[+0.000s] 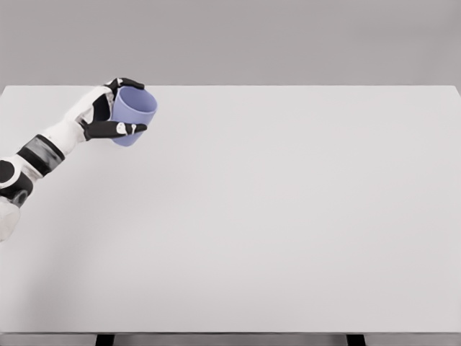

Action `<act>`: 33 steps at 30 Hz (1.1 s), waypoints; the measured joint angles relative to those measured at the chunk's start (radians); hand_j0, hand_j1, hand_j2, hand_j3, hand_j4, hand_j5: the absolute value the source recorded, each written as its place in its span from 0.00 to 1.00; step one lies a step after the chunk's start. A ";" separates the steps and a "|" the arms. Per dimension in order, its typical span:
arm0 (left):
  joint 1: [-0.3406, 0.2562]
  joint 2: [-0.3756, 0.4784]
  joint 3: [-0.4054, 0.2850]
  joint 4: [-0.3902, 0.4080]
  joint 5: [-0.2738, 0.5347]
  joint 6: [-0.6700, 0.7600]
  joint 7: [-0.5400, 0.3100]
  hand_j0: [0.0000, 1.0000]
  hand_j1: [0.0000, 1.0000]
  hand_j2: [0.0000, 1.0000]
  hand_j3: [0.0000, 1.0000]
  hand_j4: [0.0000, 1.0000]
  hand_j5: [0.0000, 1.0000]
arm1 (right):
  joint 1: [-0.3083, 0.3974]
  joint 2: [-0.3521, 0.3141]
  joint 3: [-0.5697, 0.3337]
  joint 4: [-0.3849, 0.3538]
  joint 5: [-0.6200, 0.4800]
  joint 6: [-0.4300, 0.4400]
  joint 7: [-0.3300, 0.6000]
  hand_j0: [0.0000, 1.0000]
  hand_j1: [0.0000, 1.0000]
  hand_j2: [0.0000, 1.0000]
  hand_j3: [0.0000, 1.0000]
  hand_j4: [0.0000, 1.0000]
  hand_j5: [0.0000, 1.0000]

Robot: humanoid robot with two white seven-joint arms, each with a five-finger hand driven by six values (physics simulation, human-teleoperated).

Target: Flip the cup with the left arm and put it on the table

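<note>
Your robot's left hand (108,115) grips the lavender cup (134,114) near the far left corner of the white table (288,216), dark fingers (124,128) curled around the cup's wall from both sides. You see the cup tilted, its open rim turned up and toward the table's right side, its base pointing down-left past the lower finger. The white left arm (43,151) reaches in across the table's left edge, while the right arm stays outside your view

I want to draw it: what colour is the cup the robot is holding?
The cup is light purple-blue all over, no pattern. The head view shows it, held in the left hand.
</note>
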 measured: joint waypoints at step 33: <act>0.023 -0.294 0.201 0.353 0.032 -0.160 -0.269 0.64 0.64 0.64 0.64 0.64 0.64 | 0.000 0.000 0.000 0.000 0.000 0.000 0.000 1.00 1.00 1.00 1.00 1.00 1.00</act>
